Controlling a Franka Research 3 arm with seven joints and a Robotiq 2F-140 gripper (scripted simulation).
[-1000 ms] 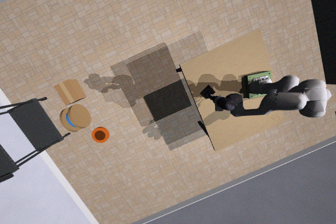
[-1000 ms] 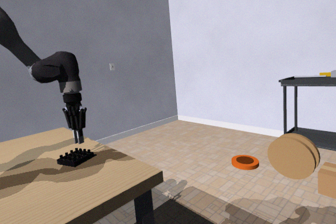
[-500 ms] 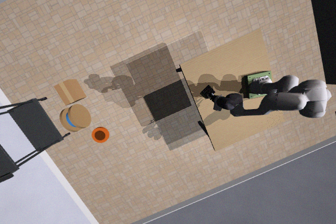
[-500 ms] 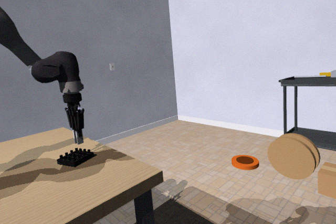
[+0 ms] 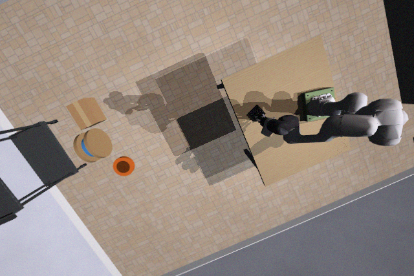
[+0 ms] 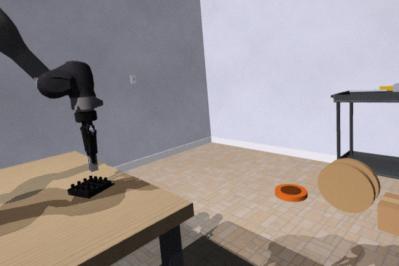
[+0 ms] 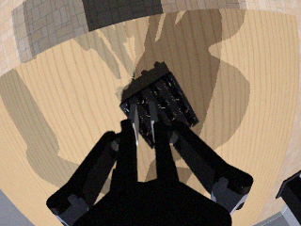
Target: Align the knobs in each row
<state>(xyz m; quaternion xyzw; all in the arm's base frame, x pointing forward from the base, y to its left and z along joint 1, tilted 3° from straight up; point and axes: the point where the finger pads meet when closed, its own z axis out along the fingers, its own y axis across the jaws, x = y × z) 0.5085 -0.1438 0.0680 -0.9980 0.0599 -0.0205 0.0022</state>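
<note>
The black knob box (image 5: pixel 255 112) (image 6: pixel 90 190) (image 7: pixel 165 99) stands on the table near one table edge, with its knobs upward. In the wrist view it is turned at an angle and lies in dark shadow. The names, marks and white lines are too small and dark to read, so I cannot tell where any knob points. My gripper (image 6: pixel 93 170) (image 7: pixel 143 111) points down above the box, and its tips stand a little over the knobs. The fingers are slightly apart with nothing between them. In the wrist view they hide part of the box.
The wooden table (image 5: pixel 284 66) (image 6: pixel 144 205) carries a green plate (image 5: pixel 310 94) under the arm's base. Off the table are an orange ring (image 5: pixel 115 166) (image 6: pixel 290 197), a round spool (image 5: pixel 100 142) (image 6: pixel 345 185), a cardboard box (image 5: pixel 76 112) (image 6: pixel 388 216) and a dark cart (image 5: pixel 43 152) (image 6: pixel 364 97).
</note>
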